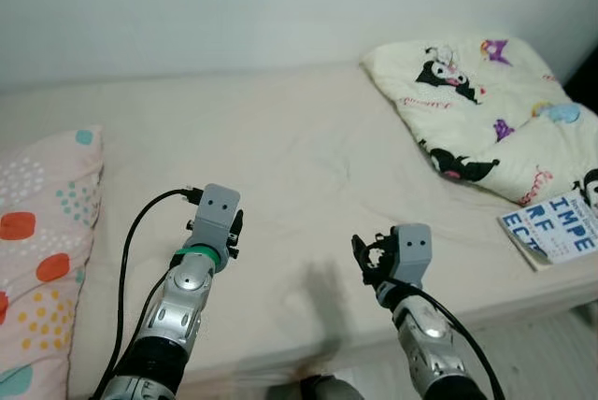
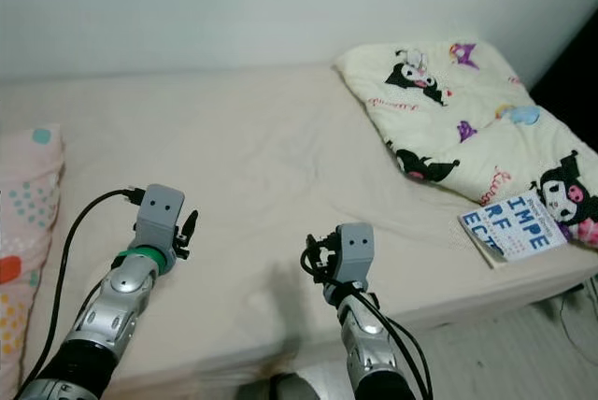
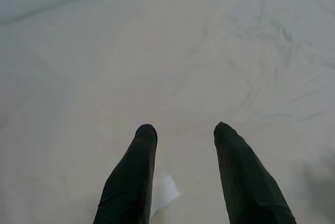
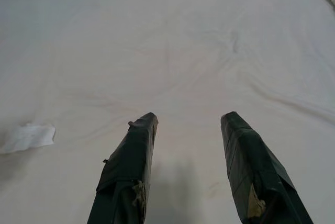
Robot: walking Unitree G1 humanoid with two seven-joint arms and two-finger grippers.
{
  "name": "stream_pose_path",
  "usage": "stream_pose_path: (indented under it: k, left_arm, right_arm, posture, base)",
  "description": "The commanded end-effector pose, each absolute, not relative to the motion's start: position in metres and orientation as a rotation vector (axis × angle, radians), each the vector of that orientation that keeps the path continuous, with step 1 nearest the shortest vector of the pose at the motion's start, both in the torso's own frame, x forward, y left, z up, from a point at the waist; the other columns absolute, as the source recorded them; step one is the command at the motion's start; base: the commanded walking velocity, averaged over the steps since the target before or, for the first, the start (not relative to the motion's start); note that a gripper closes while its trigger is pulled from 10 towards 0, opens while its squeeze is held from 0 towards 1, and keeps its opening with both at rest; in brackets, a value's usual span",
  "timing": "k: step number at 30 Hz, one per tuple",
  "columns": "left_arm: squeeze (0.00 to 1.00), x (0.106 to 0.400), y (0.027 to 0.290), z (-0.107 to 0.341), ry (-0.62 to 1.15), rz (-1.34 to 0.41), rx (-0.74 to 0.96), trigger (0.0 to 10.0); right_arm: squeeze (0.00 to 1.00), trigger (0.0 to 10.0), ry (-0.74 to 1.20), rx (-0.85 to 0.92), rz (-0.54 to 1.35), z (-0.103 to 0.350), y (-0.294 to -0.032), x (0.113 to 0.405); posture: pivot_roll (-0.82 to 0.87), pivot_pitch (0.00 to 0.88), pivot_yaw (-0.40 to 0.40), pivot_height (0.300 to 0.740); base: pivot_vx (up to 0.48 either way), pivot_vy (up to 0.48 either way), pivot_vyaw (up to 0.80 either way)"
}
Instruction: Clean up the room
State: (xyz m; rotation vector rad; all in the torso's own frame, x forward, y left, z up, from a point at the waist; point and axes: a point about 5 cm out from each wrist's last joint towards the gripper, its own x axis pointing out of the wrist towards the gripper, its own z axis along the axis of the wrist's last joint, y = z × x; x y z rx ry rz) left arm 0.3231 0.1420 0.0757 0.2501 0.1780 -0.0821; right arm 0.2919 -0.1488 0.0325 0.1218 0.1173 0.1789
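Small white scrap (image 4: pixel 27 136) lies flat on cream bed (image 1: pixel 308 166). Left gripper (image 3: pixel 183 135) and right gripper (image 4: pixel 189 122) hover above sheet, fingers apart, empty.

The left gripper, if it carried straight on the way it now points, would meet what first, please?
Probably the bare bed sheet: the left gripper, fingers open, points down across it; beyond lies the wall, though depth is unclear.

Both arms are up over a cream-sheeted bed (image 2: pixel 280 166), left gripper (image 2: pixel 187 230) toward the near left and right gripper (image 2: pixel 316 258) close to the front edge. There's a cartoon-print blanket (image 2: pixel 448 120) bunched at the far right with a blue-lettered book (image 2: pixel 512 223) just beside it, and a polka-dot pillow (image 2: pixel 23 222) on the left edge.
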Motion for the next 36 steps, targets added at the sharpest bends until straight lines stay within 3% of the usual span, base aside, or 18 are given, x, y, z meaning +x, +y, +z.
stream_pose_path:
  k: [1,29,36]
  left_arm:
    - [0.0,0.3184,0.1422,0.0692,0.199,-0.085,0.247,10.0]
    - [0.0,0.3184,0.1431,0.0684,0.201,-0.08,0.253,10.0]
    - [0.0,0.3179,0.14,0.0679,0.207,-0.116,0.229,10.0]
  right_arm:
    - [0.0,10.0,0.142,0.12,0.174,0.026,-0.1501,0.2865]
    - [0.0,10.0,0.137,0.119,0.171,0.0259,-0.1503,0.286]
    - [0.0,10.0,0.097,0.099,0.186,0.0334,-0.1485,0.289]
  posture:
    - [0.02,0.08,0.044,0.74]
    - [0.01,0.078,0.045,0.74]
    - [0.01,0.073,0.044,0.74]
  base:
    - [-0.48,0.0,0.0]
    - [-0.464,0.0,0.0]
    - [-0.052,0.0,0.0]
